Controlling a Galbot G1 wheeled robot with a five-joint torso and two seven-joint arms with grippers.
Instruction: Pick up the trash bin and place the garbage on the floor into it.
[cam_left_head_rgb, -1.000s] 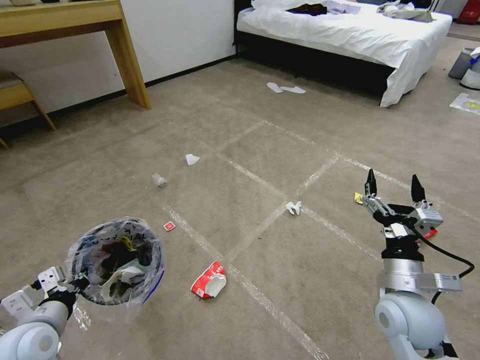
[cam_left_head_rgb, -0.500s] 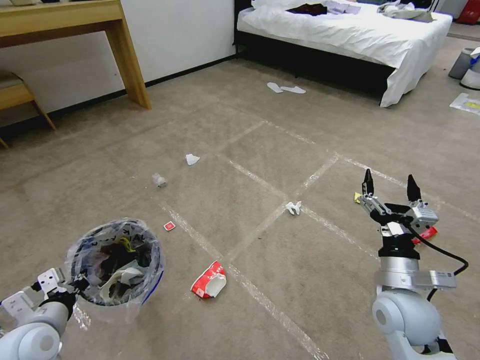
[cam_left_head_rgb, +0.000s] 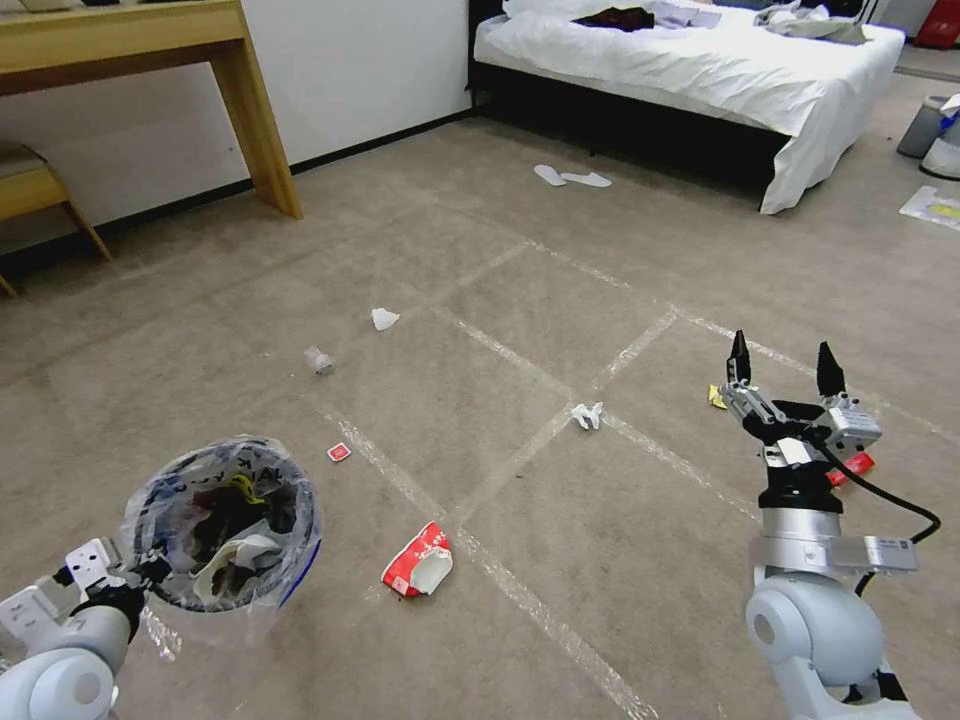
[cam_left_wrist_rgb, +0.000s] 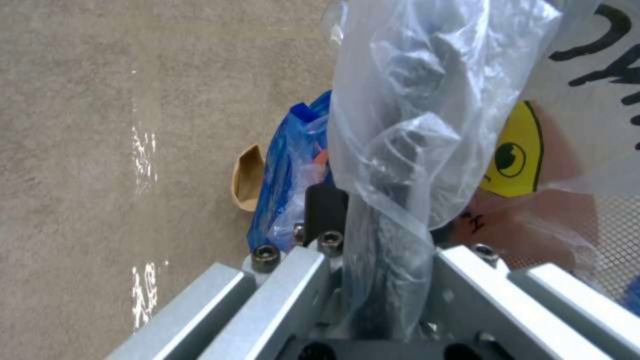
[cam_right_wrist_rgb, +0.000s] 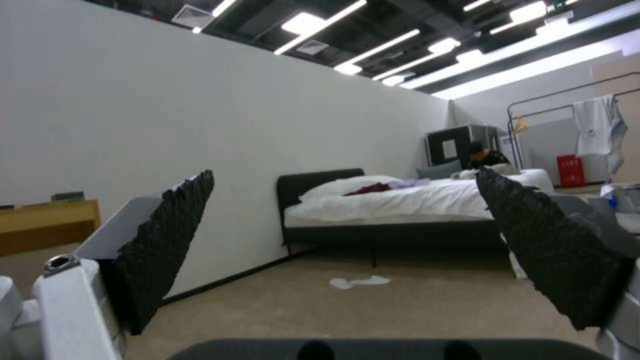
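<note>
— Two end effectors were in play, weren't they? Where was the left end effector (cam_left_head_rgb: 135, 577)?

— Low on the robot's left, clamped onto the near rim of the trash bin (cam_left_head_rgb: 225, 530) through its clear bag. The left wrist view showed its fingers (cam_left_wrist_rgb: 327, 210) pinching plastic and rim together. The bin was held just above the floor (cam_left_head_rgb: 500, 300), already partly filled.

— And the right end effector (cam_left_head_rgb: 780, 362)?

— Raised on the robot's right, pointing forward, its two black fingers (cam_right_wrist_rgb: 167, 240) spread wide with nothing between them.

— What garbage lay on the floor?

— A torn red-and-white cup (cam_left_head_rgb: 418, 574) just right of the bin, a small red wrapper (cam_left_head_rgb: 338, 452) beyond the bin, a crumpled tissue (cam_left_head_rgb: 588, 414) at the tape crossing, two more white scraps (cam_left_head_rgb: 384, 318) farther off, and a yellow bit (cam_left_head_rgb: 716, 397) and red wrapper (cam_left_head_rgb: 852, 467) beside the right arm.
</note>
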